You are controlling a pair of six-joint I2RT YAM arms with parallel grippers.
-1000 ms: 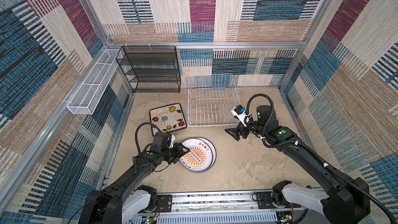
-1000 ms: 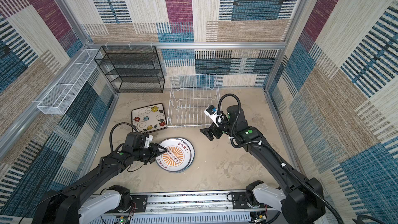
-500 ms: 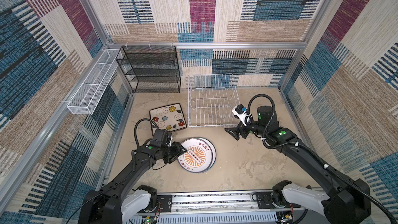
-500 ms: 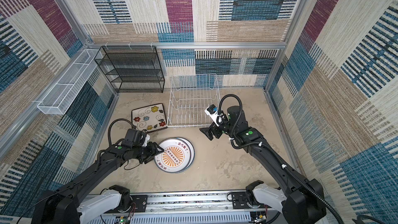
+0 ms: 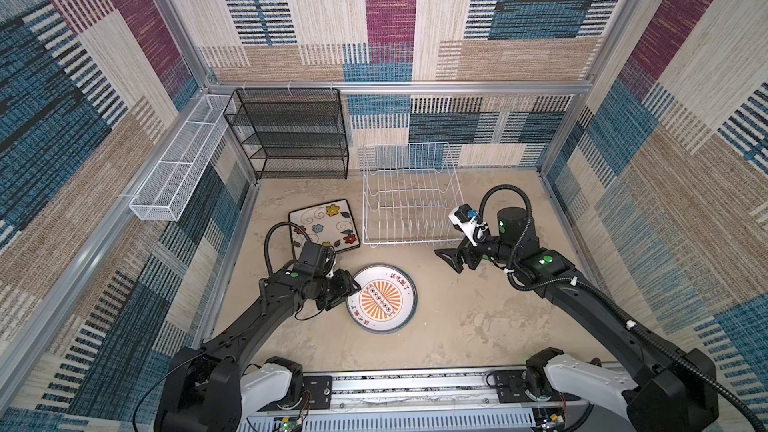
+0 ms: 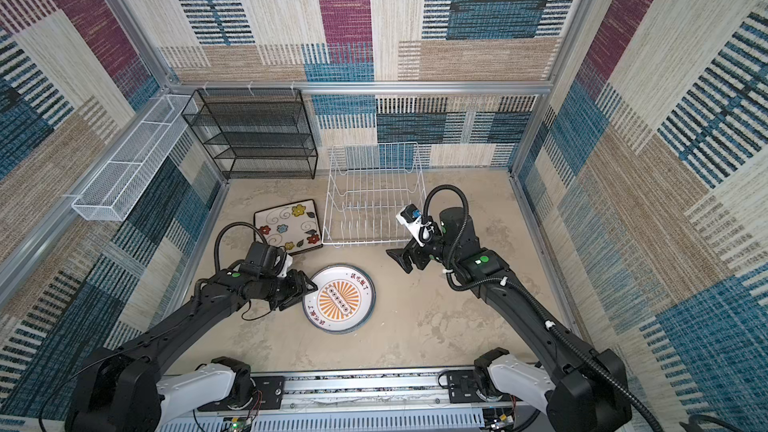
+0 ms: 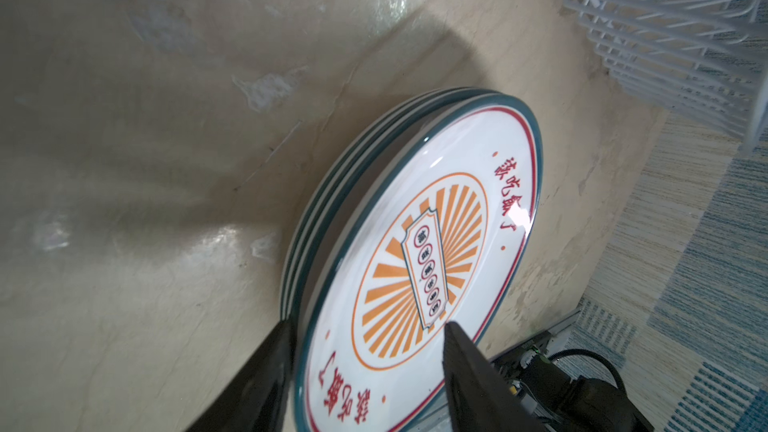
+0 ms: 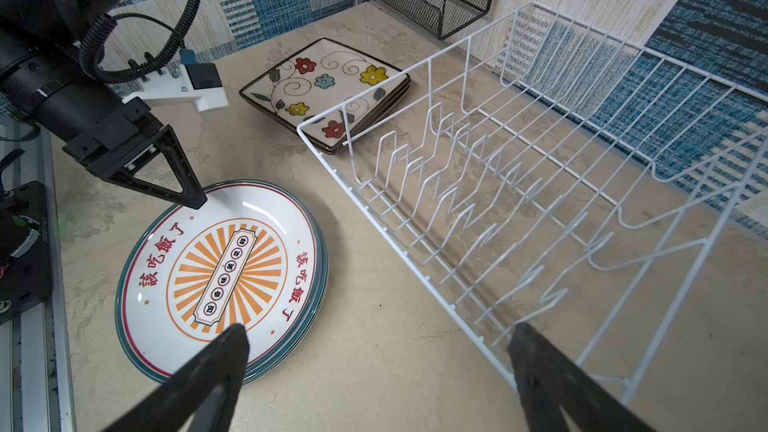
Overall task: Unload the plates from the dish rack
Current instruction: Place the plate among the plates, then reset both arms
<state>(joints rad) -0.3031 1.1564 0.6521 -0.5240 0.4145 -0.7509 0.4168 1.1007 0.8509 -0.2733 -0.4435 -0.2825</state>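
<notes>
Left gripper is held parted astride the round plates, stacked flat to nest; right gripper is spread by the rack.

Clear floor — rack to round plates

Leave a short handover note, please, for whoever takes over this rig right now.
Left end effector: open, jaws astride the rim of the top plate of the round plates, stacked on the table.
Right end effector: open, empty, hovering in front of the dish rack.
The rack holds no plates; the square plates lie stacked beside it.
Done: rack unloaded. Left: probably only drawing the left arm clear.
</notes>
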